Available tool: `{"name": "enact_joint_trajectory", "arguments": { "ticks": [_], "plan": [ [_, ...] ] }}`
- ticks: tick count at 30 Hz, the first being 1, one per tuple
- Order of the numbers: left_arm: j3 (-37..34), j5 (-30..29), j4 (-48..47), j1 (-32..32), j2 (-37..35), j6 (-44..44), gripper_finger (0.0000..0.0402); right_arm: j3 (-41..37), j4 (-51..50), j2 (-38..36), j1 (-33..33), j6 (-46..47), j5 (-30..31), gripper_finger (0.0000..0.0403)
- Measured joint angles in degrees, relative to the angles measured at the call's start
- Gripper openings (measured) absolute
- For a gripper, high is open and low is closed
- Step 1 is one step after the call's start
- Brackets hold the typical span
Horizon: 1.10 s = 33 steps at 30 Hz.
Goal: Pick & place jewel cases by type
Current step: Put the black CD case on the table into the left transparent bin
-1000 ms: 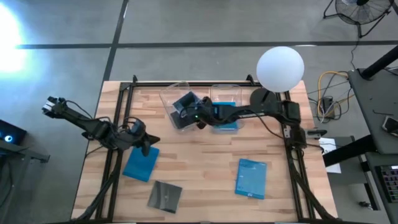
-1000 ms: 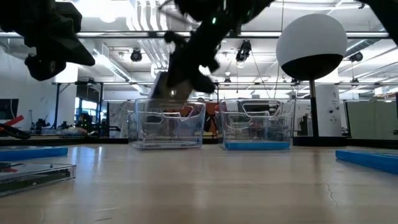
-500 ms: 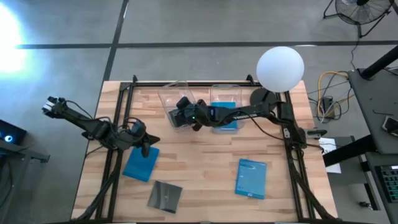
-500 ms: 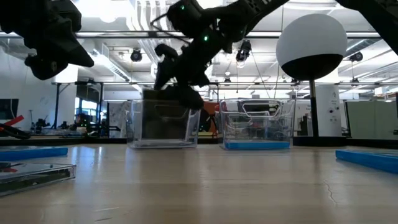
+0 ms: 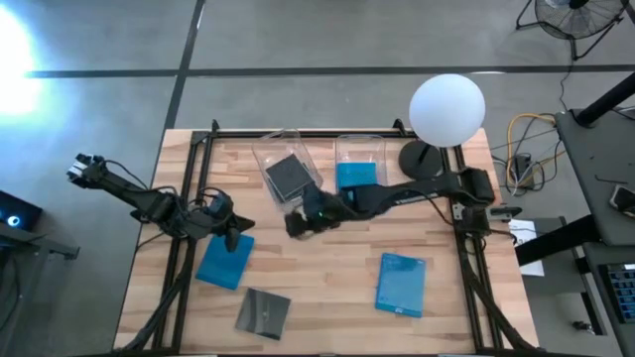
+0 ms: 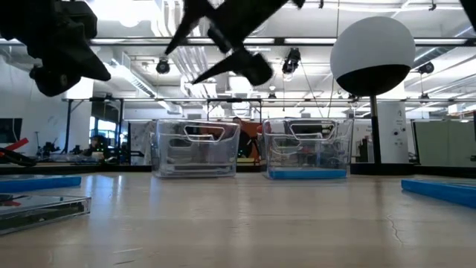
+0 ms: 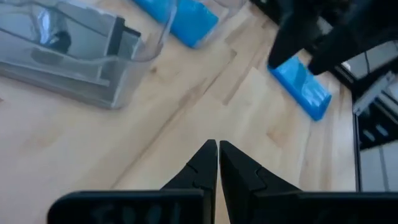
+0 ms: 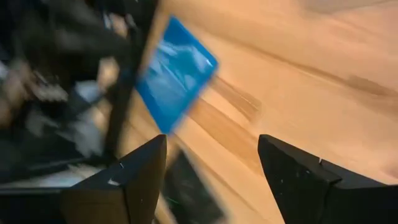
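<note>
While right gripper (image 5: 298,224) gapes empty, left gripper (image 5: 234,238) pinched: three blue cases (image 5: 226,263), three dark cases (image 5: 289,176) visible.

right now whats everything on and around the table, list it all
dark jewel cases: 3; two in the left clear bin, one loose at the near edge
blue jewel cases: 3; one in the right clear bin, one near-left by the left arm, one near-right
clear bins: 2, side by side at the far edge
white globe lamp: 1, far-right corner
left gripper: jaws shut, empty, over the near-left blue case
right gripper: jaws open, empty, mid-table in front of the bins
</note>
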Motion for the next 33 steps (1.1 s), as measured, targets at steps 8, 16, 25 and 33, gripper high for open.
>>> {"name": "enact_joint_trajectory", "arguments": {
  "ticks": [8, 16, 25, 33],
  "plan": [
    [0.00, 15.18, -4.85, -0.10, 2.76, -6.93, 0.0001, -0.07, -13.66, -1.98, 9.16, 0.74, -1.58, 0.0241],
    [0.10, 36.13, -2.42, -9.52, 12.94, -10.46, 0.0000, -0.17, -10.91, 3.54, 12.94, 3.67, -1.65, 0.0240],
    [0.61, 33.57, 12.29, -28.98, 26.30, -16.65, 0.0000, -0.17, -5.44, 8.09, 14.39, 3.47, -1.69, 0.0233],
    [1.12, 34.90, 28.52, -30.63, 41.89, -18.83, 0.0000, -0.17, -0.20, 10.67, 14.46, 2.86, -6.41, 0.0230]
  ]
}}
